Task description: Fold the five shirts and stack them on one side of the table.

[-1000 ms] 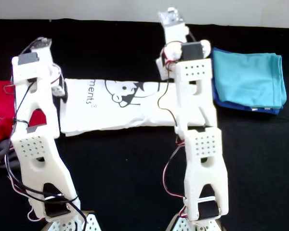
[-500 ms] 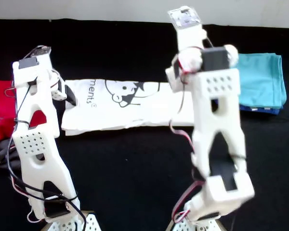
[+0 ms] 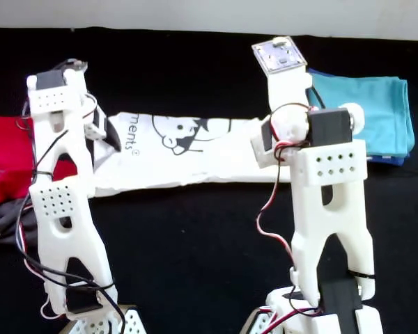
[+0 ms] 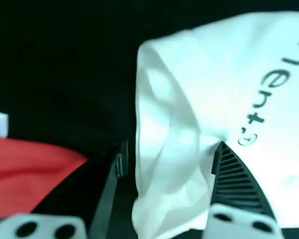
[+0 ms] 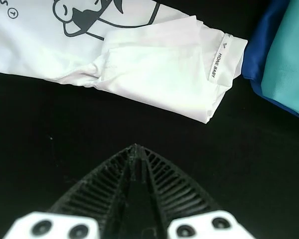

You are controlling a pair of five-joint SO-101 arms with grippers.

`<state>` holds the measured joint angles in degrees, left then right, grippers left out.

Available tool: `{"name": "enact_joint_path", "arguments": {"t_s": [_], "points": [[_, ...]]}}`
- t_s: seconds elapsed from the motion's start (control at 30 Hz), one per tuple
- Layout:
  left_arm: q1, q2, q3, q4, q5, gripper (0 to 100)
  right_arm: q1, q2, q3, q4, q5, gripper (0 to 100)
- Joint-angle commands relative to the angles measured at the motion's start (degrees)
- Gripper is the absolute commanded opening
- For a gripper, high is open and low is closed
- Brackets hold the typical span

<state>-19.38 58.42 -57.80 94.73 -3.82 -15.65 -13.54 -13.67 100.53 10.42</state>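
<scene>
A white shirt (image 3: 195, 149) with a cartoon print lies folded into a long strip across the black table (image 3: 195, 250). Its left end (image 4: 179, 124) is bunched between the fingers of my left gripper (image 3: 104, 132), which is open a little above the table. My right gripper (image 5: 135, 147) is shut with nothing in it, raised over bare table just short of the shirt's right end (image 5: 159, 74). A teal shirt (image 3: 362, 115) lies folded on a blue shirt (image 3: 376, 158) at the far right.
A red shirt (image 3: 3, 160) lies at the left edge over a dark grey garment (image 3: 3, 223); the red shirt (image 4: 30, 174) is close beside my left gripper. The teal shirt (image 5: 289, 64) and blue shirt (image 5: 261, 50) border the white shirt's right end.
My right arm has risen and swung right, off the shirt's right end. My left gripper has shifted slightly right and opened wider at the shirt's left end.
</scene>
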Motion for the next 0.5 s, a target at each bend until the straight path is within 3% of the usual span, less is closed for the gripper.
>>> {"name": "enact_joint_path", "arguments": {"t_s": [0.0,0.33,0.4,0.47], "points": [[0.75,2.42,-0.57,-1.93,0.62,28,0.75,-2.33,0.13,0.48,0.53,0.9],[1.01,4.62,-1.45,-1.49,1.58,27,0.75,-2.95,-0.04,0.57,0.53,0.9],[1.1,4.62,-1.54,-0.88,1.58,19,0.75,-4.7,-0.13,0.48,0.53,0.9],[1.1,4.62,-1.54,-0.79,1.58,5,0.75,-7.96,-0.13,0.48,0.53,0.7]]}}
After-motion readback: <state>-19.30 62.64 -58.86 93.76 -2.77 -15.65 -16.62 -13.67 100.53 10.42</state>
